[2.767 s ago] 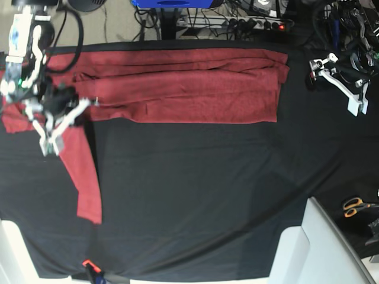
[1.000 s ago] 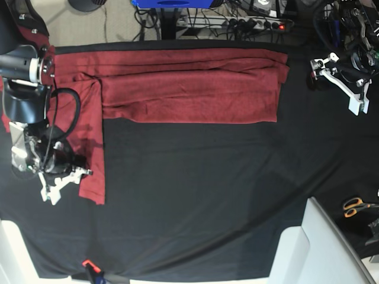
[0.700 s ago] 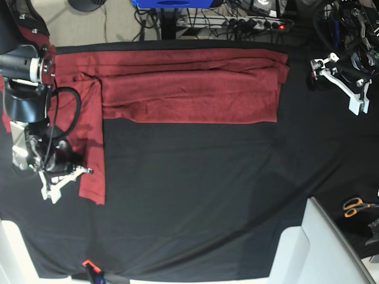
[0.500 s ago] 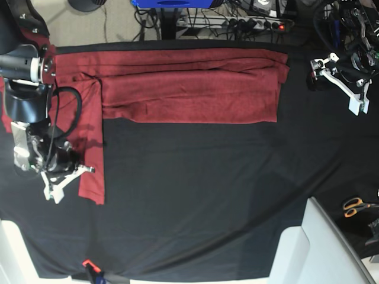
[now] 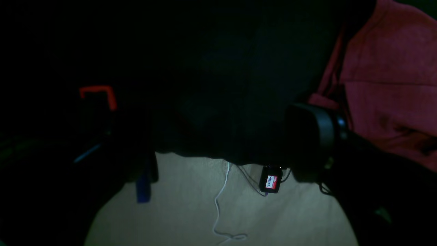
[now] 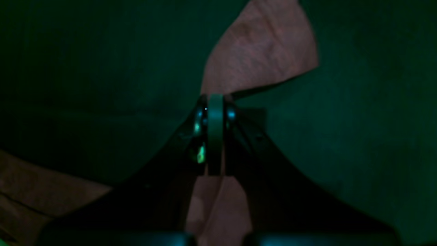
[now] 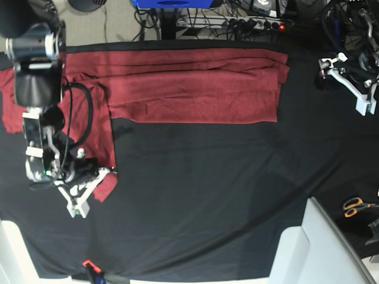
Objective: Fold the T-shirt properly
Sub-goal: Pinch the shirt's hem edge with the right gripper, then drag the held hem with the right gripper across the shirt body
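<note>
Black cloth covers your desk (image 7: 225, 195) from edge to edge, with cables and a power strip along the top of the base view and orange-handled scissors (image 7: 355, 206) at the lower right.

Your T-shirt (image 7: 189, 86) lies along the upper part of the base view. Its body is already doubled into a long flat band, with layered edges showing as lines across it, running from the upper left to past the middle of the frame. So you can judge the lengthwise fold of the body as done.

What remains is the sleeve (image 7: 102, 148) hanging down the left side of the frame, and a flap of red poking out at the far left behind the arm. Your right tool (image 7: 89, 192) sits at the sleeve's lower end, jaws pressed together. In the right wrist view, red cloth (image 6: 259, 51) spreads out just beyond the closed tips and more shows beneath them, so it looks pinched on the cuff. That sleeve needs carrying up onto the band, then the band likely needs folding across into a compact stack.

Your left tool (image 7: 355, 89) waits at the upper right of the base view, jaws spread wide, holding nothing, well apart from the shirt's right end.
</note>
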Motion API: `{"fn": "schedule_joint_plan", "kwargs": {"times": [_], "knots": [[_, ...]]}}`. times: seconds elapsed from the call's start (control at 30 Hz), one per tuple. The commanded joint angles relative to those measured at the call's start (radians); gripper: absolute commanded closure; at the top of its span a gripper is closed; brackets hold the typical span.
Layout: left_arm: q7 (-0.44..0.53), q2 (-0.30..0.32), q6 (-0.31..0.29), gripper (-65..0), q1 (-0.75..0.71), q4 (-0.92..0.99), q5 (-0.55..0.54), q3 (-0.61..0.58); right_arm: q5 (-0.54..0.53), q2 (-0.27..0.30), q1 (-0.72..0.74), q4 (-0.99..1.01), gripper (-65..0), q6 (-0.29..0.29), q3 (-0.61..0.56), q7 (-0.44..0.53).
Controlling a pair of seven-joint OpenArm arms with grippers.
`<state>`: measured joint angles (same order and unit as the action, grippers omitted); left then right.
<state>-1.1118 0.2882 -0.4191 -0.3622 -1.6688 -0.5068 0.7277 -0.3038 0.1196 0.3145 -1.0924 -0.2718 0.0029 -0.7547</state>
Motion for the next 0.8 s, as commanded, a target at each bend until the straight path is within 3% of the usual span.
{"fn": "schedule_joint_plan", "kwargs": {"times": [0.0,0.17,0.4,0.6,0.77], "knots": [[0.011,0.024,0.007,-58.7,-0.007,-0.015,0.003,0.037,-0.015,-0.010,-0.001,-0.061,0.0,0.006,0.003,-0.001],[0.006,0.049,0.006,-58.7,-0.013,-0.015,0.000,0.149,-0.013,-0.054,-0.145,-0.297,0.0,0.038,-0.005,-0.078],[0.006,0.084,0.006,-58.7,-0.022,-0.015,-0.003,0.152,-0.016,-0.117,-0.314,-0.516,0.0,0.038,-0.013,-0.130],[0.008,0.076,0.006,-58.7,-0.016,-0.015,-0.003,0.148,-0.013,-0.125,-0.426,-0.624,0.0,0.042,-0.159,-0.124],[0.009,0.076,0.006,-58.7,-0.016,-0.015,-0.003,0.148,-0.018,-0.125,-0.478,-0.674,0.0,0.125,-0.294,-0.118]]}}
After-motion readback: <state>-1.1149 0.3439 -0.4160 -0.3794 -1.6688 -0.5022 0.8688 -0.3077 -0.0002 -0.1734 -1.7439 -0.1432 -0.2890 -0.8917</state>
